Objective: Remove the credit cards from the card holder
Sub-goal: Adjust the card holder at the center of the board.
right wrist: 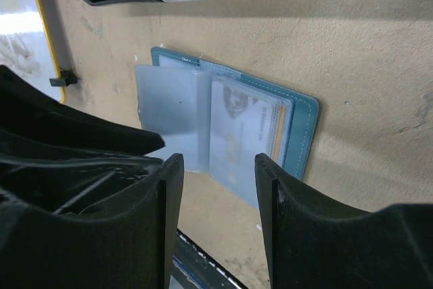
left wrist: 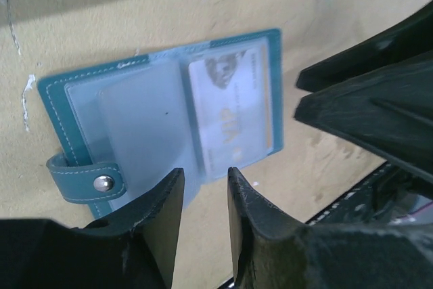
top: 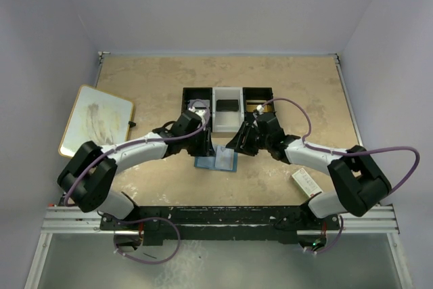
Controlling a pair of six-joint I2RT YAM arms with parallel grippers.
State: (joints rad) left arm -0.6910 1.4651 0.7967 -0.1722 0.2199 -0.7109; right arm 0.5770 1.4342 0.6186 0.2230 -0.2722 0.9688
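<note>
Our left gripper point(left wrist: 204, 184) hangs low over the near edge of the card holder point(left wrist: 135, 120), its jaws parted by a narrow gap with nothing between them. The right gripper point(right wrist: 218, 167) hovers over the same wallet from the other side, jaws set wider and likewise empty. The card holder lies open and flat on the table point(top: 149, 79), just in front of the compartment tray point(top: 228, 90), with its snap tab point(left wrist: 88, 182) folded back over one half. The credit cards point(left wrist: 233, 106) are not yet out. The pale one shows through a clear sleeve on one half, and a gold-yellow edge point(right wrist: 276, 133) peeks out behind it.

We see a few ways this could go wrong. Nothing pins the wallet down, so a pull on a card may drag or lift the whole holder. The sleeves are thin and slick, and a finger could pinch plastic together with the card, or slide off both. The loose sleeve leaf point(left wrist: 145, 126) on the other half could flop across the cards. The two grippers are also very close together, so a careless reach could knock one against the other.

From above, the arms cover only the far edge of the wallet. We cannot tell how many cards are stacked, whether the other sleeves hold any, or which side the sleeves open on. The card's print is too blurred to read.
</note>
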